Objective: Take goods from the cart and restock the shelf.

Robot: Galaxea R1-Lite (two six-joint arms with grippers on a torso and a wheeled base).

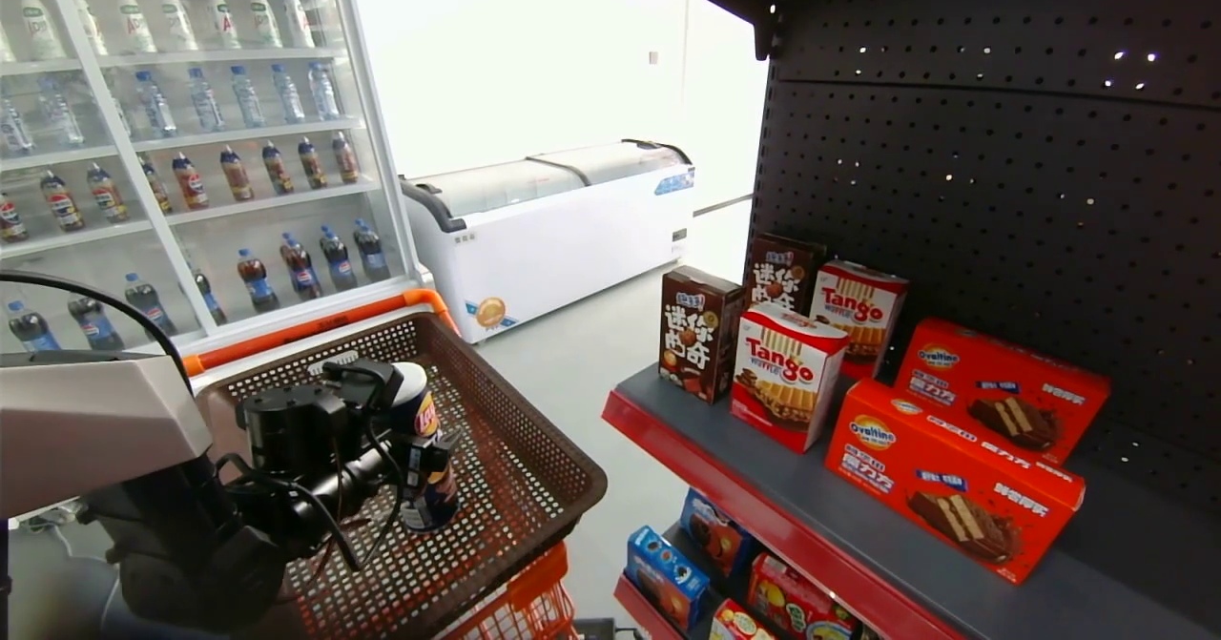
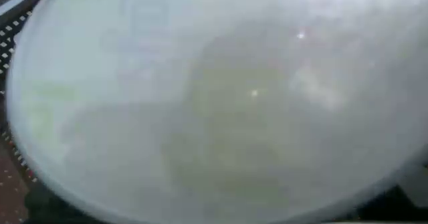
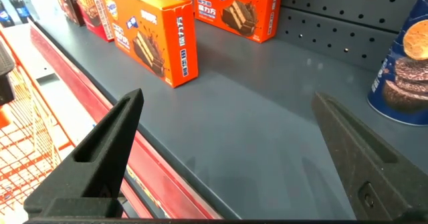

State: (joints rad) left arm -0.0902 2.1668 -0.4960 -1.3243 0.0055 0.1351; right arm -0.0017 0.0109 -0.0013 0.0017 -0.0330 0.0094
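Observation:
A dark snack can (image 1: 421, 438) with a white lid (image 2: 214, 103) stands upright in the brown cart basket (image 1: 558, 454). My left gripper (image 1: 416, 476) is open around the can's side, inside the basket. The grey shelf board (image 1: 763, 468) with a red front edge is to the right. My right gripper (image 3: 227, 164) hangs open just above a bare stretch of the shelf board (image 3: 254, 130), with nothing between its fingers (image 3: 100, 164). Orange boxes (image 3: 150, 33) lie beyond it and a blue biscuit canister (image 3: 404, 70) stands to one side.
On the shelf stand brown boxes (image 1: 699, 332), red-and-white wafer boxes (image 1: 788, 373) and flat orange boxes (image 1: 954, 478). A lower shelf holds more packs (image 1: 668, 573). A drinks fridge (image 1: 191, 144) and a chest freezer (image 1: 553, 230) stand behind the cart.

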